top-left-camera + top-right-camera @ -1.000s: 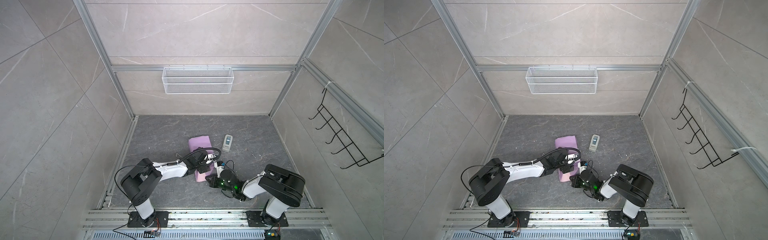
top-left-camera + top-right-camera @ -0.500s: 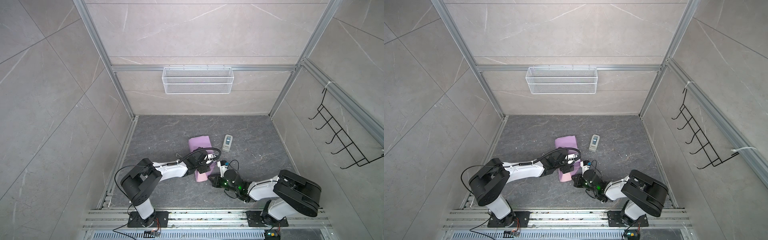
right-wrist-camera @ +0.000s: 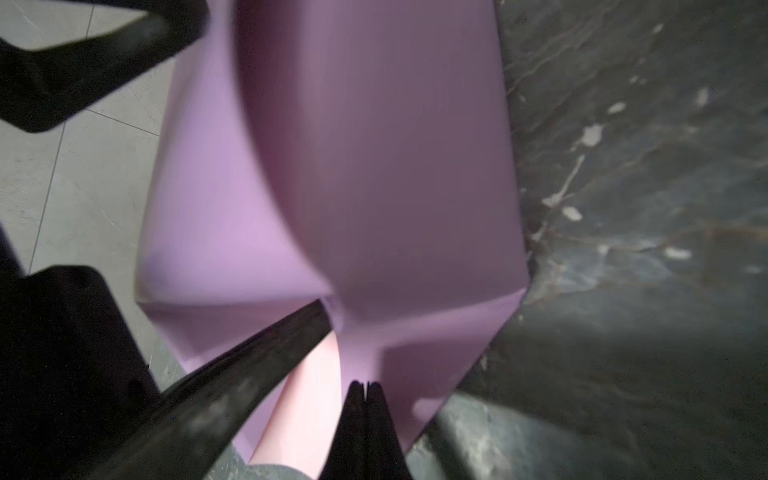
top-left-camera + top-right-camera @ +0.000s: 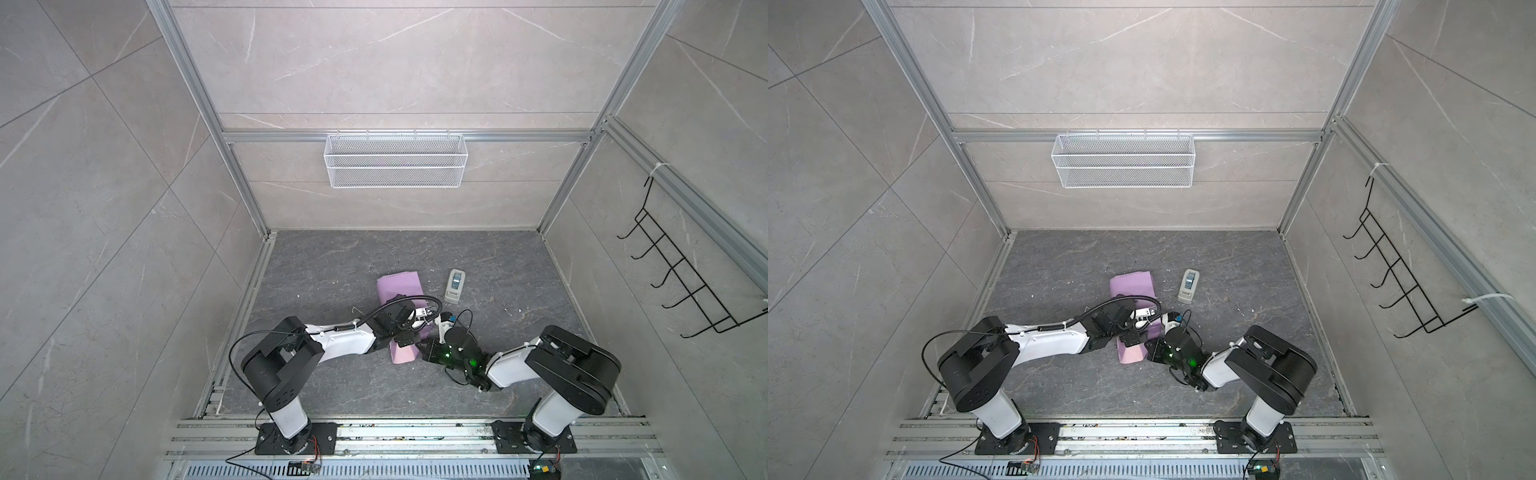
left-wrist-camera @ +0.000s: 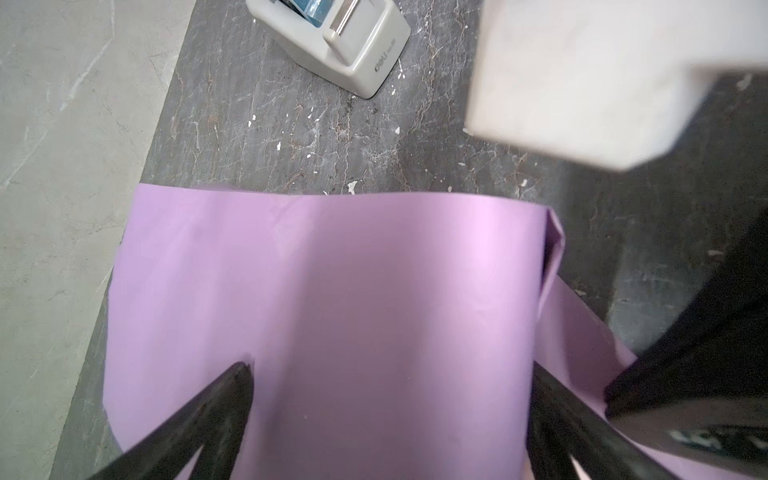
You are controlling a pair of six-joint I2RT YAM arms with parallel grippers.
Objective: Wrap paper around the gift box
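The paper [image 4: 399,286], lilac face out, lies folded into a long bundle at the middle of the tabletop [image 4: 519,270]. The left gripper [image 5: 390,370] straddles it, jaws spread wide. The right gripper [image 3: 365,388], jaws pressed together, sits at the bundle's front end.

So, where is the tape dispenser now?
In both top views the tape dispenser stands on the grey table, just right of the paper and not touching it.

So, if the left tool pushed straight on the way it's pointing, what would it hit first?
Most likely the paper: the left tool stands open right over its lilac face, which fills the line ahead. Whether the tips touch it yet is unclear.
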